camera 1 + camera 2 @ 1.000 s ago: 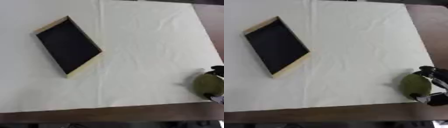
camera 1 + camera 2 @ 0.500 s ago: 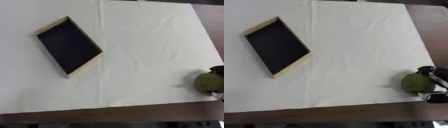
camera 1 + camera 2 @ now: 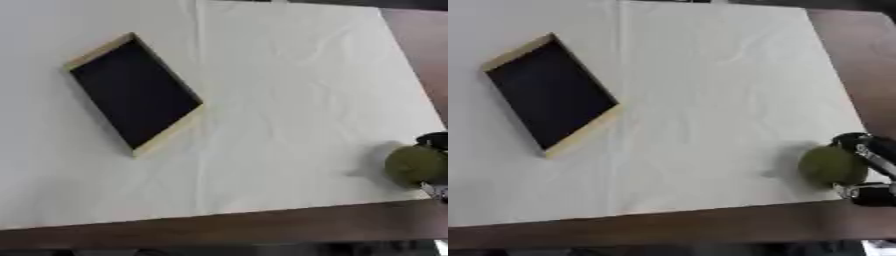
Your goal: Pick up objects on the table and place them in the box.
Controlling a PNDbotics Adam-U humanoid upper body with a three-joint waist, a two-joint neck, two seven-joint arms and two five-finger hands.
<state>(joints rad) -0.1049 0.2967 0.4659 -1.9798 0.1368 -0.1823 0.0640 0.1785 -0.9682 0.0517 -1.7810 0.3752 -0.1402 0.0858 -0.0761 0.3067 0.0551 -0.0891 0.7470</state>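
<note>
**Now holding the green object**

My right hand (image 3: 866,170) had its fingers curled round the green object (image 3: 830,166). I judged it ready to carry; the box (image 3: 550,94) lay well apart, far left and beyond, open side up.

The pale cloth (image 3: 710,100) lies bare from the green object (image 3: 831,166) at 4 o'clock to the box (image 3: 550,94) at 10 o'clock — nothing stands between. The right hand (image 3: 866,165) curls round the object — at the surface (image 3: 710,227) edge.
</note>
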